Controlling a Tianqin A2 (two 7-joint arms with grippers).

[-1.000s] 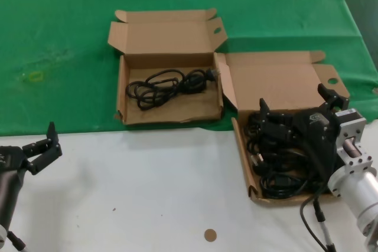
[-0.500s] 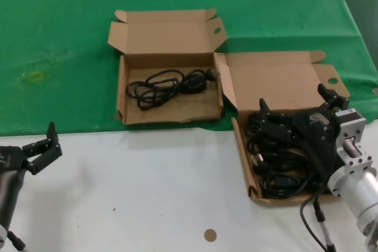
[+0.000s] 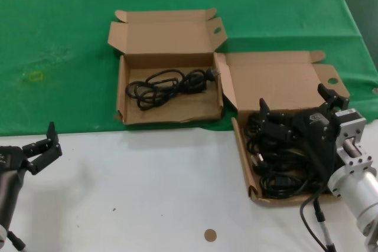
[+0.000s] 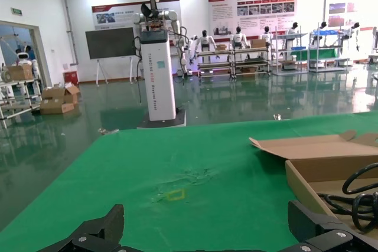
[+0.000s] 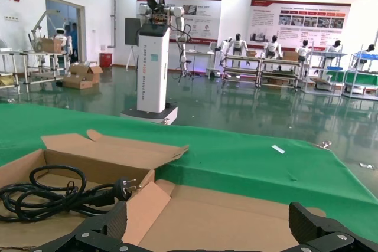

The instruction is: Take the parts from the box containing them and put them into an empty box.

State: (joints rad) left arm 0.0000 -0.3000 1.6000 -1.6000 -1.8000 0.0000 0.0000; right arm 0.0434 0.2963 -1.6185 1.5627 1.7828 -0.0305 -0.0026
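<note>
The jaws of both grippers stand wide open and hold nothing. The right gripper [image 3: 295, 107] is low over the shallow brown cardboard box with the slanted side flap [image 3: 277, 81], above the pile of black rubber-coated power cables [image 3: 277, 163] that fills this box; whether its fingertips touch the cables cannot be seen. Just beside this box, on its left and a little farther from the robot, stands the second shallow brown cardboard box with two lid ears [image 3: 168, 30], almost touching the slanted flap. One black coiled cable with a moulded plug [image 3: 168, 85] lies inside it on the bottom. Both boxes have the lids folded back; the one with the single cable rests on the green cloth [image 3: 65, 39], the other mostly on the white table top. The left gripper [image 3: 44, 146] waits well apart from the cable box, far to its left over the white table surface [image 3: 147, 193].
</note>
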